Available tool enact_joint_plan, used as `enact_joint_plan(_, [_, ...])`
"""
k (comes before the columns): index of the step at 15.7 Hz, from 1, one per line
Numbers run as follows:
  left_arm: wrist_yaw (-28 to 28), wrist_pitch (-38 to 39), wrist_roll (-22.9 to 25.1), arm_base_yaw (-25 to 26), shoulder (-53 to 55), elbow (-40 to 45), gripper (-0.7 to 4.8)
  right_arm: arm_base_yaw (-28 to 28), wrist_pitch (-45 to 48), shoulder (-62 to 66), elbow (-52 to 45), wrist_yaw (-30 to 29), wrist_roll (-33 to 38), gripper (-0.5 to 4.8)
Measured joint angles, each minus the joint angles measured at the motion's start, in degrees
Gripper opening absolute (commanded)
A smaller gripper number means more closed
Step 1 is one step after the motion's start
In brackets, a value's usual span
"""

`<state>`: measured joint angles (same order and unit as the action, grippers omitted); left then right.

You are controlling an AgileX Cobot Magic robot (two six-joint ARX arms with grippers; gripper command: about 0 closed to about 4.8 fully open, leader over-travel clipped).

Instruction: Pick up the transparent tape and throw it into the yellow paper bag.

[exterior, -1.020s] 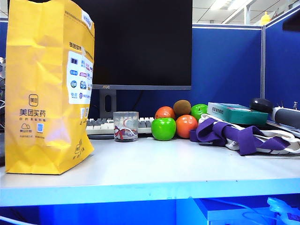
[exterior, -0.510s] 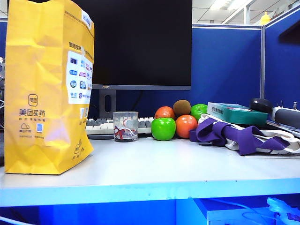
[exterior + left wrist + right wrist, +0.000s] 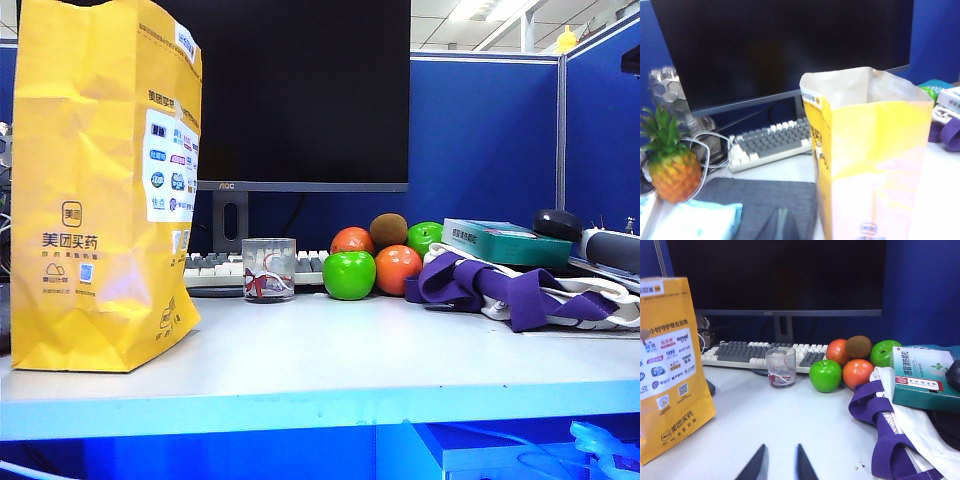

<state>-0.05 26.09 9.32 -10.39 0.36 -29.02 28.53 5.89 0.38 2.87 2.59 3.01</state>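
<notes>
Blue partition walls (image 3: 480, 140) stand behind the white desk (image 3: 330, 350). Left of the monitor (image 3: 300, 90) stands the bag (image 3: 100, 190), upright, its mouth open. No tape shows anywhere. Just behind the bag, the left gripper (image 3: 781, 225) is pressed together. Right of the bag, the right gripper (image 3: 780, 462) stands slightly spread, holding nothing.

> How's the yellow paper bag (image 3: 100, 190) looking?

Standing upright on the left of the desk, creased, mouth open at the top (image 3: 867, 107). Dark Chinese print, square logo, white strip of little icons down one side (image 3: 667, 370).

> And the transparent tape?

Can't spot it in any view.
</notes>
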Motion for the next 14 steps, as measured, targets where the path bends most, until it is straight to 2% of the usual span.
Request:
enact_joint_plan(2, [-0.7,0.4,-0.6,0.0,0.0,0.0,-0.03,0.0,-0.2,0.0,0.0,0.0,0.0,0.15])
enact_joint_plan(4, [-2.7,2.0,-3.2,0.0,0.0,0.0,-0.03,0.0,-0.8,0.0,0.0,0.0,0.1,-0.01])
enact_joint_plan(7, [-2.7,3.1,-3.6,0.0,0.0,0.0,-0.03,0.0,-0.8,0.0,0.0,1.7,0.0,0.0])
enact_joint_plan(9, [-2.7,3.1,-3.6,0.0,0.0,0.0,-0.03,-0.1,-0.8,0.0,-1.1,7.4,-1.5,0.0])
enact_joint_plan(14, [-2.7,3.3,-3.6,0.0,0.0,0.0,-0.03,-0.1,-0.6,0.0,-1.7,7.9,-1.7,0.01])
